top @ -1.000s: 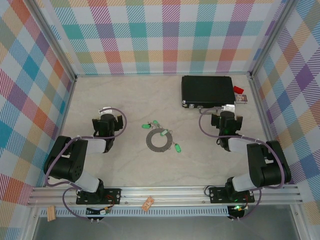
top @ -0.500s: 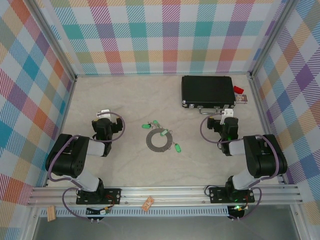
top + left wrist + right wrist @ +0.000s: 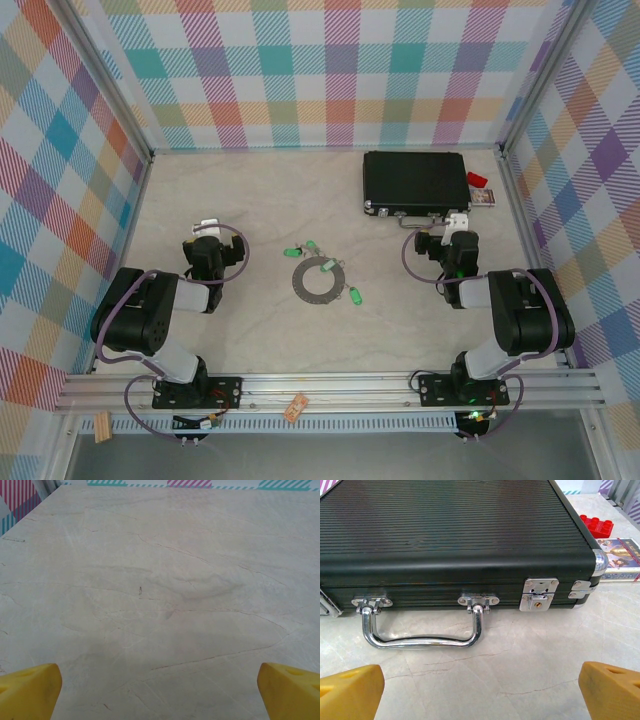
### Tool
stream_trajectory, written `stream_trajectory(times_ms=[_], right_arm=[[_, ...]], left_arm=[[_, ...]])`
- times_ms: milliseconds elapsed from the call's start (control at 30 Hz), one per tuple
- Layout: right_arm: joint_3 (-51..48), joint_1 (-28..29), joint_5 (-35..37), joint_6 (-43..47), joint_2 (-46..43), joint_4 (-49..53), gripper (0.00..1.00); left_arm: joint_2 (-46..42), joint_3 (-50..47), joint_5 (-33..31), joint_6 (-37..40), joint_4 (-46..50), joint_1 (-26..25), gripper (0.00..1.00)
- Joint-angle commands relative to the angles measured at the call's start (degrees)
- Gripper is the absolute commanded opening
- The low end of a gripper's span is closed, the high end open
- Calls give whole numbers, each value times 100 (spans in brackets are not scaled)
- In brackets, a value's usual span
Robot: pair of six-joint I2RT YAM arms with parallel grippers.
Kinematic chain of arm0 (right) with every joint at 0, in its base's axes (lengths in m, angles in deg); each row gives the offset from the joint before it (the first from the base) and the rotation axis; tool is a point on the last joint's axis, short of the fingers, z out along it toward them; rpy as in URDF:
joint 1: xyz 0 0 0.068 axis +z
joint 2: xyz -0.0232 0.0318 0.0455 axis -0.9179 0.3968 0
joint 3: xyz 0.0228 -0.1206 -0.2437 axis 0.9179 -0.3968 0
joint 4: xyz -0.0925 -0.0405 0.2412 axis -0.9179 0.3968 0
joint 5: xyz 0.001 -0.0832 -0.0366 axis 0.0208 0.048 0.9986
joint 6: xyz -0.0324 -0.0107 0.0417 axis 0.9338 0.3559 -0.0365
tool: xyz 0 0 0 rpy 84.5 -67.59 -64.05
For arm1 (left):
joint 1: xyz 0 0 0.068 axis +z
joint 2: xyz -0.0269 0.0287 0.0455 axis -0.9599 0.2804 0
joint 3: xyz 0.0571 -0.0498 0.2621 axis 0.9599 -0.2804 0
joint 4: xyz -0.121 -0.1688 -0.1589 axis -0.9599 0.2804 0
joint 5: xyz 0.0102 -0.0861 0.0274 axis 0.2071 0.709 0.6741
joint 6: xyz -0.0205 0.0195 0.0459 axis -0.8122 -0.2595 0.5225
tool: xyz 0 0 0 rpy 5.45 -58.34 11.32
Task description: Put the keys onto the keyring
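The left end effector [image 3: 207, 230] and right end effector [image 3: 456, 226] both stand spread and empty, the keyring [image 3: 319, 281] lying mid-tabletop [image 3: 260, 200] with the keys [image 3: 352, 295] scattered close around it.

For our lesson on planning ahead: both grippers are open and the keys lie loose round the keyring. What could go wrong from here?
1. The green-headed keys are tiny and flat on the table; a grasp may slip or flick them away.
2. Some lie beside the keyring, so a grab could shove it.
3. The right gripper faces the handle of the black case and might clip it in turning.
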State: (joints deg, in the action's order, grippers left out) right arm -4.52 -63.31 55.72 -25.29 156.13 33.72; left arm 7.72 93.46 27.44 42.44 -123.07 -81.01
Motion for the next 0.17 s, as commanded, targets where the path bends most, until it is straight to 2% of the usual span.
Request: stream_trajectory(times_ms=[0, 133], right_arm=[[85, -42, -77, -76, -62, -47, 99], [85, -36, -75, -76, -62, -44, 99]], left_arm=[[7, 26, 80, -19, -279, 55, 100], [1, 20, 94, -19, -278, 56, 100]])
